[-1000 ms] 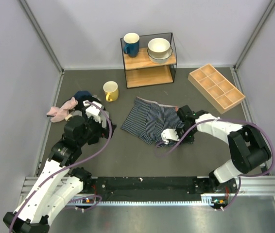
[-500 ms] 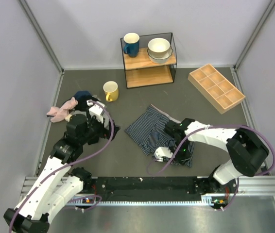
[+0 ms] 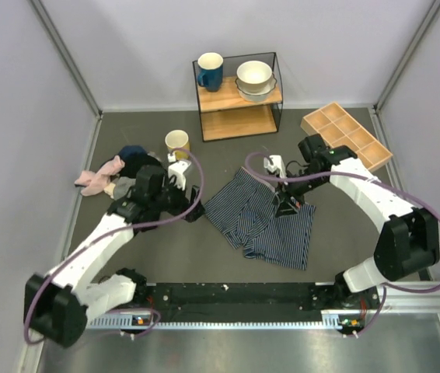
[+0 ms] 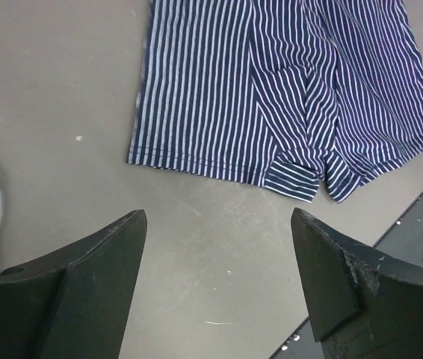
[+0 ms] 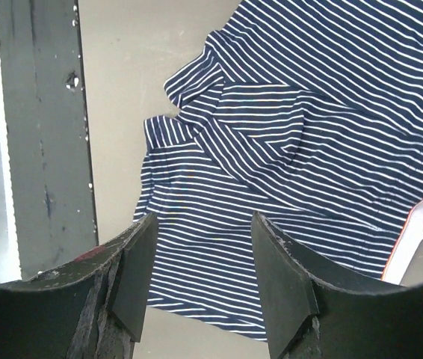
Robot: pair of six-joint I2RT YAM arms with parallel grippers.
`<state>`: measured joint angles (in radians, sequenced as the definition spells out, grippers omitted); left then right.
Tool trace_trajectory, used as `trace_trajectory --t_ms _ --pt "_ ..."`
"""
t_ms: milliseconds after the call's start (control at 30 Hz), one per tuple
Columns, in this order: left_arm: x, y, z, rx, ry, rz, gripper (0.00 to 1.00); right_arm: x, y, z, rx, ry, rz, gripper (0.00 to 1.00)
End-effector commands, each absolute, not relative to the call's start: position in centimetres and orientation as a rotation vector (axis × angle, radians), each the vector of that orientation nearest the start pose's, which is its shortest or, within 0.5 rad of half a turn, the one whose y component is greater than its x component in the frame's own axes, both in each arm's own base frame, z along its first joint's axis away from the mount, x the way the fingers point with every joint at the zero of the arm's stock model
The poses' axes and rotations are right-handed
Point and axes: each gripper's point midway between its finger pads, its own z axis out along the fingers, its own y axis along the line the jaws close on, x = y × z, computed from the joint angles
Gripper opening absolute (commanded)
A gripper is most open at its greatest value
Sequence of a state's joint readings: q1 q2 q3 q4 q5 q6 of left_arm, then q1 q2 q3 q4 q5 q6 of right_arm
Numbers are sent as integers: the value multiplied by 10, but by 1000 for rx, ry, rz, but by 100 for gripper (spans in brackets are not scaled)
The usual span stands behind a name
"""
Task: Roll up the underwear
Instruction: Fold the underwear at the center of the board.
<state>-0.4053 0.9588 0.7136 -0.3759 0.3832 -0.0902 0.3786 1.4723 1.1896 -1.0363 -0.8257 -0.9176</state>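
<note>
The underwear [image 3: 260, 222], navy with thin white stripes, lies crumpled and partly folded on the dark table, mid-right. My right gripper [image 3: 286, 203] hovers over its far edge, open and holding nothing. In the right wrist view the striped cloth [image 5: 294, 142] fills the frame beneath the gripper [image 5: 204, 280], and a pale waistband edge with a red line [image 5: 413, 239] shows at the right. My left gripper [image 3: 191, 210] is open just left of the underwear. In the left wrist view the gripper [image 4: 219, 280] is over bare table, with the leg hems [image 4: 271, 97] lying beyond its fingertips.
A yellow mug [image 3: 176, 144] stands behind the left gripper. A pile of pink, grey and dark cloths [image 3: 111, 175] lies at the left. At the back a wire shelf [image 3: 239, 97] holds a blue mug [image 3: 210, 71] and bowls [image 3: 254, 78]. A wooden divided tray [image 3: 346, 140] is back right.
The right gripper dragged the underwear toward the front, let go, opened and swung back to its far edge. The left arm reached rightward toward the underwear.
</note>
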Motion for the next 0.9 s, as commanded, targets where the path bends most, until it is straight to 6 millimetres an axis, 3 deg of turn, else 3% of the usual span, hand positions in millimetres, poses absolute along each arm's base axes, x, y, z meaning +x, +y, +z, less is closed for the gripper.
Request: trace_trajectory --t_ms 0,233,433,467,500,667,867 --pt "260 -212 168 580 2196 -878 82 228 208 171 -1471 1925 1082 54" --pt "313 -241 135 606 2382 -931 70 243 202 164 -1357 2006 1027 55" --pt "364 -251 91 655 2493 -837 65 246 197 181 -1313 1971 973 56" --pt "371 -255 93 657 2496 -833 64 247 197 182 -1307 1967 972 56" --pt "373 -255 77 651 2542 -835 60 249 194 184 -1292 1967 968 56" --pt "381 -256 58 647 2588 -805 55 248 192 189 -1278 1950 969 57" --pt "370 -255 39 678 2650 -784 51 248 192 190 -1281 1946 968 57"
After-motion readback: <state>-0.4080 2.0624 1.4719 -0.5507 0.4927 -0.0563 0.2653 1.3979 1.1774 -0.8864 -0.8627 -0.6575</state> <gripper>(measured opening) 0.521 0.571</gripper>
